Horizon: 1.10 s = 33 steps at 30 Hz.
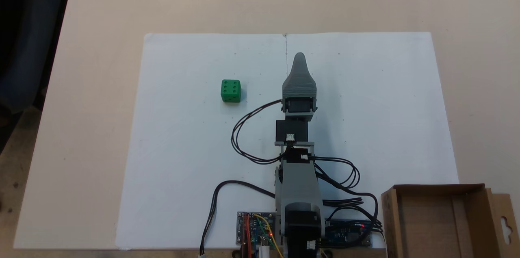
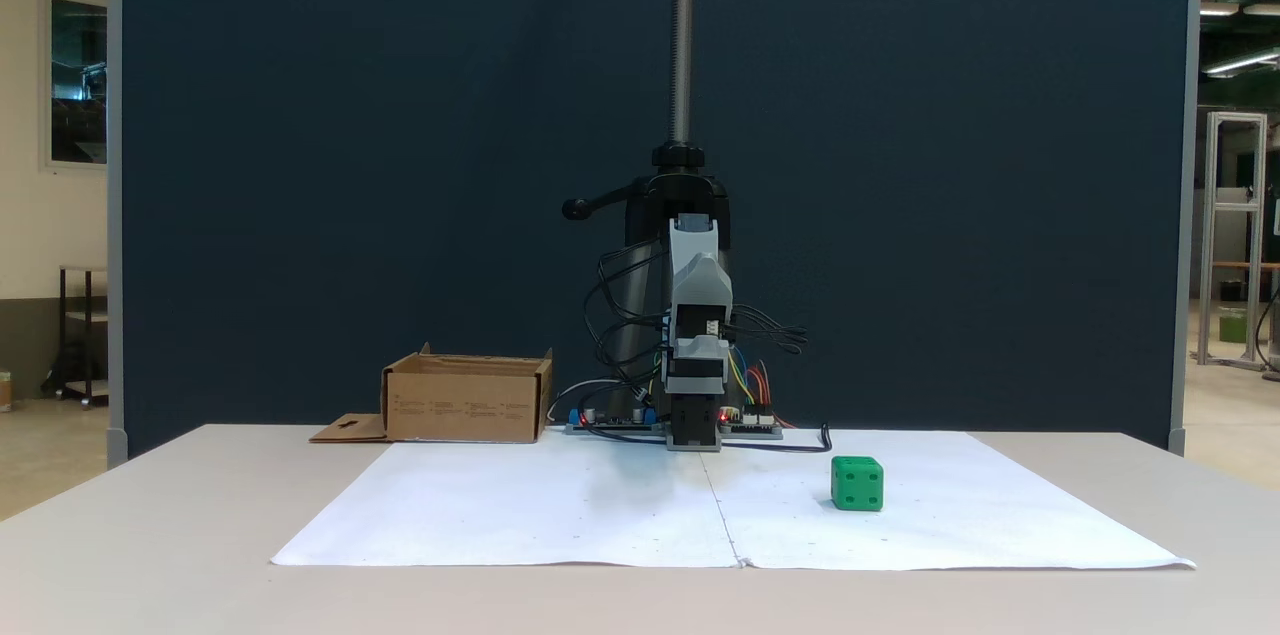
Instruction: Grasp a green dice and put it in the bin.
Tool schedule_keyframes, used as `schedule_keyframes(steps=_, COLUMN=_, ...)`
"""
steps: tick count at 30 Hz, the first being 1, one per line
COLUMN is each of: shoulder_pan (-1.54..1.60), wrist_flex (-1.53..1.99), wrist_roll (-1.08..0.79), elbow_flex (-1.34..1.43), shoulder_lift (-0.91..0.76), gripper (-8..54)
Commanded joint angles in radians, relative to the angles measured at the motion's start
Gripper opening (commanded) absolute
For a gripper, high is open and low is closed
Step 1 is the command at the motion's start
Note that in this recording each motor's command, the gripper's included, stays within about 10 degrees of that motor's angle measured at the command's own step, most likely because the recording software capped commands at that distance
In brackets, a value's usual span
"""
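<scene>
The dice point(image 1: 231, 90) point(image 2: 857, 483) sat on the white paper point(image 1: 183, 148) point(image 2: 560, 515) mid-counter point(image 1: 81, 46) point(image 2: 150, 535), clear of the arm & well apart from the bin point(image 1: 443, 217) point(image 2: 466, 400), which stood at a counter corner next to the arm's base. The gripper point(image 1: 300, 57) point(image 2: 694, 430) pointed along the paper's centre seam, holding nothing; jaws overlapped in both fixed views, so can't tell if open or closed.
</scene>
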<state>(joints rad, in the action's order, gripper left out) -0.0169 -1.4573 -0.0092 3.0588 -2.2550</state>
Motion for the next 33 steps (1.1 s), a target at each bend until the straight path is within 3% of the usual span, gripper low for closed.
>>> schedule_keyframes(steps=1, shoulder_pan=0.084, wrist_flex=0.150, wrist_roll=-0.063, elbow_flex=0.069, shoulder_lift=-0.110, gripper=43.2)
schedule_keyframes(steps=33, shoulder_pan=0.026, wrist_flex=0.150, wrist_roll=-0.071, elbow_flex=0.071, shoulder_lift=-0.112, gripper=43.4)
